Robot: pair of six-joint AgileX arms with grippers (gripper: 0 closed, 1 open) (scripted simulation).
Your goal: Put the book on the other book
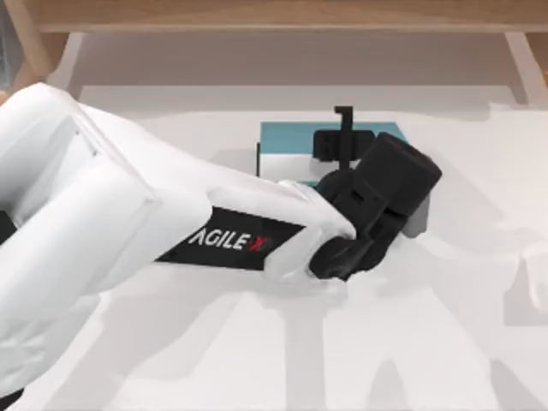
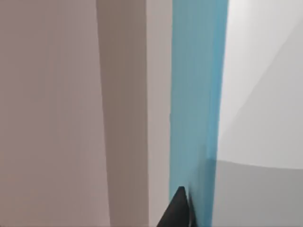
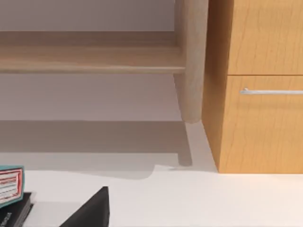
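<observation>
Left gripper (image 1: 342, 137), jaws: you cannot tell whether they clasp the cover or have let go, because the wrist housing hides them from above and the left wrist view gives you only one dark tip against a teal band. The gripper stands over the book (image 1: 287, 141), toward that book's 12 o'clock edge, with the left arm reaching in from 9 o'clock.

The book (image 3: 9, 184) is teal with a red-lettered label on its end. It lies flat over the other book (image 3: 14, 213), whose dark edge shows just beneath it (in the top view, a thin black line at the teal cover's 9 o'clock side). The pair sits at about 12 o'clock from the middle of the table (image 1: 257, 360).

Step in hand, as a judgement: placement, at or near its close, with the stack apparently made.

Next move, also a judgement: confirm the jaws are parted, then lift straight up before drawing back toward 9 o'clock. A sideways pull could drag the top book off its mate.

Right gripper (image 3: 92, 210): idle, low beside the table, facing the shelf and drawers
</observation>
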